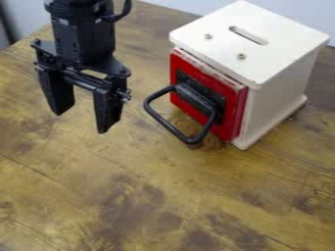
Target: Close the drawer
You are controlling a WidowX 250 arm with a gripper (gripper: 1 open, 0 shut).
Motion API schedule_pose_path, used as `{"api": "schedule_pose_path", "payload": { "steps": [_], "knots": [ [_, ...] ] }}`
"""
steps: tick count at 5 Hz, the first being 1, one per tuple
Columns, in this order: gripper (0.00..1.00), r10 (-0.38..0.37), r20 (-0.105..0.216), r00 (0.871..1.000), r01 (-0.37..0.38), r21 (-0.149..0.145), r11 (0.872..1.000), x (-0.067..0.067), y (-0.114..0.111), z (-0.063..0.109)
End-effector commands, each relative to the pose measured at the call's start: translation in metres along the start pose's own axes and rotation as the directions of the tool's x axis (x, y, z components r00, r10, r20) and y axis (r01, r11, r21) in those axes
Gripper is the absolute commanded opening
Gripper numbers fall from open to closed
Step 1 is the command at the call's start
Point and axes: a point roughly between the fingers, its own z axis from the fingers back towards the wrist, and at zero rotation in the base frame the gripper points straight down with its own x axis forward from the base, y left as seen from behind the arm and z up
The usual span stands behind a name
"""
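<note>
Camera view, the only one: you have one arm [86, 18], one gripper [82, 110], one box [272, 59], one drawer [225, 96], one table [118, 186].

Your arm comes in from the top edge, on the left side of the view. The gripper is black, with two fingers pointing down at the table. Fingers are apart, nothing between them. You have it beside the drawer handle [174, 133], not touching it. Can't tell how high the fingertips sit over the wood.

Box is cream-white, upright, in the upper right, turned at an angle to you. Count on its top: one slot [249, 35], two round screw-like spots, both on the same side of the slot.

Drawer is in the box's front face, the side toward your gripper. Red square front, one black centre panel, one black loop handle. Handle sticks out from the front, over the table. You can't read from this angle exactly how far the drawer is out.

Table is brown wood grain with dark patches.
</note>
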Motion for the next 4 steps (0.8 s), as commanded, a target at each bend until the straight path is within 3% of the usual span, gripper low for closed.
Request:
{"api": "schedule_pose_path", "payload": {
  "steps": [1,2,3,4],
  "knots": [
    [1.00,0.032,0.165,0.986,-0.033,0.004,0.999,0.007,-0.003,0.003],
    [1.00,0.089,0.260,0.962,-0.092,-0.002,0.996,0.017,0.004,0.001],
    [1.00,0.130,0.247,0.960,-0.133,-0.006,0.991,0.023,0.006,0.002],
    [1.00,0.110,0.230,0.967,-0.112,-0.003,0.994,0.028,0.004,0.006]
  ]
}}
